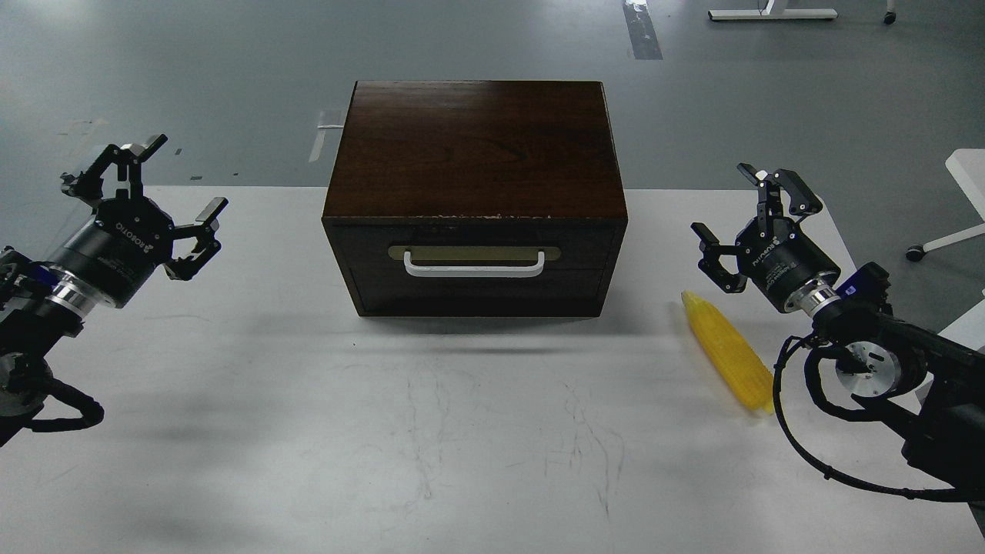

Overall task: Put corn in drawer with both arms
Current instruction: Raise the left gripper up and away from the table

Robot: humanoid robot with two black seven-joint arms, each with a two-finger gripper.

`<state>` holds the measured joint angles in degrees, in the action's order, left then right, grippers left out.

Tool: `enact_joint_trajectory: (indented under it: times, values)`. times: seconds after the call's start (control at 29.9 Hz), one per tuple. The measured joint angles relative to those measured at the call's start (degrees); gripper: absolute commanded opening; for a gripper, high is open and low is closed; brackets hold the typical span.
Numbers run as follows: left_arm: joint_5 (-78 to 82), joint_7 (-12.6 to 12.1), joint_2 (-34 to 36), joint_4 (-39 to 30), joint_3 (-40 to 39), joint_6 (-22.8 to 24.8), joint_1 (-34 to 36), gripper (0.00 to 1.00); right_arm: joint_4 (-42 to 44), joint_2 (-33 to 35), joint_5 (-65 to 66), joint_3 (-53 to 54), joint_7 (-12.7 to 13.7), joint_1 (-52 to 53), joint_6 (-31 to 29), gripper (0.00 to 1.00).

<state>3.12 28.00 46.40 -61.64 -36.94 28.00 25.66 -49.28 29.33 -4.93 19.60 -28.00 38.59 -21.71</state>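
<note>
White scuffed worktop [462, 431] fills the near field, faint scratch marks across its middle. Bright yellow tapered corn cob [727, 352] lies flat on the worktop at right, bumpy kernels visible, narrow tip pointing away toward the box, wide end nearest the camera. Corn sits just beside the right arm's looping black cable [800, 438], not touched by any gripper.

Right black gripper [750, 219] hovers above the worktop, just beyond and right of the corn, fingers spread apart, nothing held. Silver wrist ring behind it, then the thick black arm running off the right edge.

Left black gripper [154, 192] hovers over the worktop's left side, well apart from the box, fingers spread apart, empty. Silver ring and black cable loop behind it, toward the left edge.

Dark brown wooden box [475, 154] stands at centre on the far part of the worktop, between the 2 grippers, touching neither. Its single drawer [469, 288] is on the front face, fully pushed in, flush with the box. White bar handle [474, 265] sits on a brass-coloured plate [474, 252], horizontal, in the upper half of the front. Chipped pale edge along the lid's front rim.

Corn is outside the drawer, well right of the box front.

Grey floor [192, 92] beyond the worktop, tape marks on it. White furniture base [772, 13] at top right, white chair leg with a castor [950, 238] at right edge.
</note>
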Motion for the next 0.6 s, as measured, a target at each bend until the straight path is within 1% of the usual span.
enact_joint_trajectory:
  times: [0.2, 0.3, 0.54, 0.6]
  values:
    - [0.1, 0.0, -0.1, 0.1, -0.2, 0.0, 0.0, 0.98, 0.0, -0.1, 0.0, 0.1, 0.0, -0.1, 0.1, 1.00]
    - [0.5, 0.0, -0.1, 1.7, -0.2, 0.0, 0.5, 0.98, 0.0, -0.1, 0.0, 0.1, 0.0, -0.1, 0.1, 1.00]
    - [0.2, 0.0, 0.8, 12.8, -0.4, 0.0, 1.9, 0.98, 0.5, 0.0, 0.0, 0.1, 0.0, 0.4, 0.0, 1.00]
    - [0.3, 0.0, 1.1, 16.3, -0.4, 0.0, 3.3, 0.98, 0.6, 0.0, 0.0, 0.1, 0.0, 0.4, -0.1, 1.00]
